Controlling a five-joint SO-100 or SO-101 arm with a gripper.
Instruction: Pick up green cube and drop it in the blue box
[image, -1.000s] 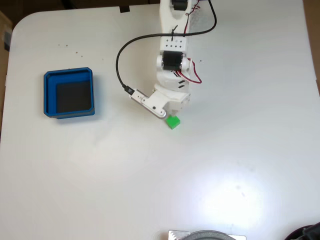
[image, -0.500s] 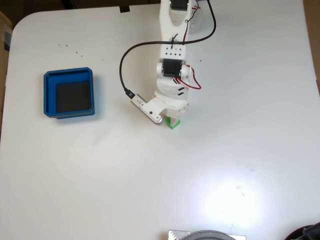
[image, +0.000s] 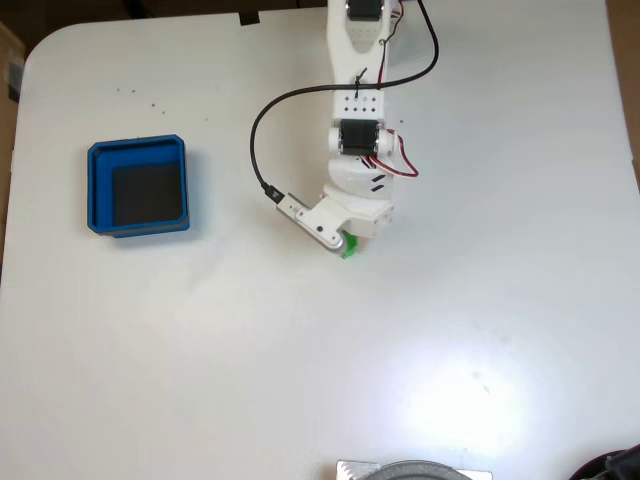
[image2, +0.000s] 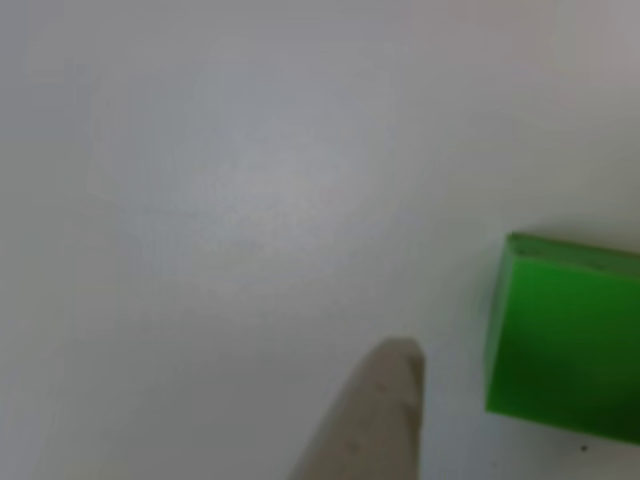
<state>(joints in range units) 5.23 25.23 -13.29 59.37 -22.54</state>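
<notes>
in the fixed view the white worktop (image: 300, 340) lies bare between the green cube (image: 349, 247) and the blue box (image: 137, 186) out at nine o'clock. the arm (image: 358, 130) and its black cable (image: 262, 150) block the cube's twelve o'clock side. a grey round object (image: 415, 471) sits at the six o'clock edge.

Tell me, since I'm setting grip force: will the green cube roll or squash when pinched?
The green cube has flat faces and crisp edges, so it probably sits still rather than rolls. It looks solid, likely stiff. Its smooth sides may slip on the white table.
</notes>
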